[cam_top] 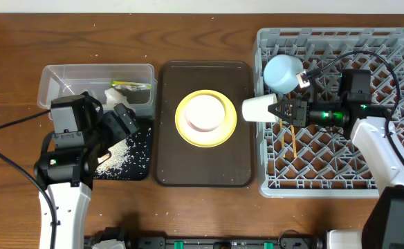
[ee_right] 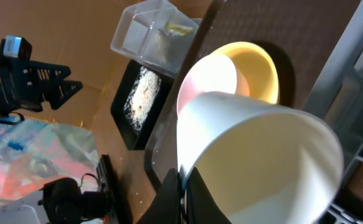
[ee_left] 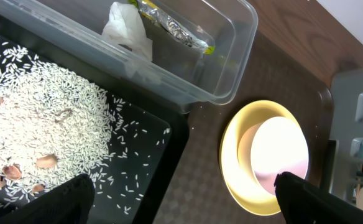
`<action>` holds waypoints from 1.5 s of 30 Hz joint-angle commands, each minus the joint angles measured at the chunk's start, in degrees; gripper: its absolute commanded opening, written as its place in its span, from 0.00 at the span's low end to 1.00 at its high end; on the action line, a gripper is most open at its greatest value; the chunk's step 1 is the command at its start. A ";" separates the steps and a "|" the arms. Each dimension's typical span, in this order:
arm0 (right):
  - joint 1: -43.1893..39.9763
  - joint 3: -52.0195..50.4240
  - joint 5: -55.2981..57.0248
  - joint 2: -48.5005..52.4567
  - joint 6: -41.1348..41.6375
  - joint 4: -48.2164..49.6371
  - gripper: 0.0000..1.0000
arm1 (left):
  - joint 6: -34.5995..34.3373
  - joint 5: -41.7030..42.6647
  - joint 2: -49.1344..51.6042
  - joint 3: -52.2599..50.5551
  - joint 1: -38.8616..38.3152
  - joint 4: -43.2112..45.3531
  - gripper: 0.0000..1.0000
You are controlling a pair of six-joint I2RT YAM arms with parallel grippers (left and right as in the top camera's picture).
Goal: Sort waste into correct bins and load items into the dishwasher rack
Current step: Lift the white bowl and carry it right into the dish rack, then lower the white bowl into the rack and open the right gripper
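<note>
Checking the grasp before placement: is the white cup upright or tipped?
Tipped: the white cup lies sideways in the right gripper at the edge of the dishwasher rack.

Brown, wood-grained tabletop point(cam_top: 188, 28). Right of frame: light grey lattice rack point(cam_top: 326, 32), light blue bowl point(cam_top: 282, 72), white cup point(cam_top: 259, 108). Centre: yellow plate point(cam_top: 205, 117) on dark brown serving tray point(cam_top: 169, 159). Lower left: black tray point(ee_left: 160, 163) speckled with white rice point(ee_left: 38, 124).

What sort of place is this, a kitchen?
Likely a robot lab staged for dish clearing: two arms at a wooden table, a dishwasher rack, a tub of waste.
</note>
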 commanded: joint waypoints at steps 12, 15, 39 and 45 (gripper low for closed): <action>-2.75 -0.50 9.55 3.50 0.13 -2.64 0.01 | 0.72 -0.13 0.07 1.25 0.22 0.02 0.96; -2.84 -0.50 12.92 3.50 0.04 -4.11 0.01 | 0.72 -0.13 0.07 1.25 0.22 0.02 0.96; -2.86 -0.37 22.75 3.45 -2.45 -12.07 0.11 | 0.72 -0.13 0.07 1.25 0.22 0.02 0.96; -2.86 0.24 28.81 3.37 -2.43 -14.23 0.16 | 0.72 -0.13 0.07 1.25 0.22 0.02 0.96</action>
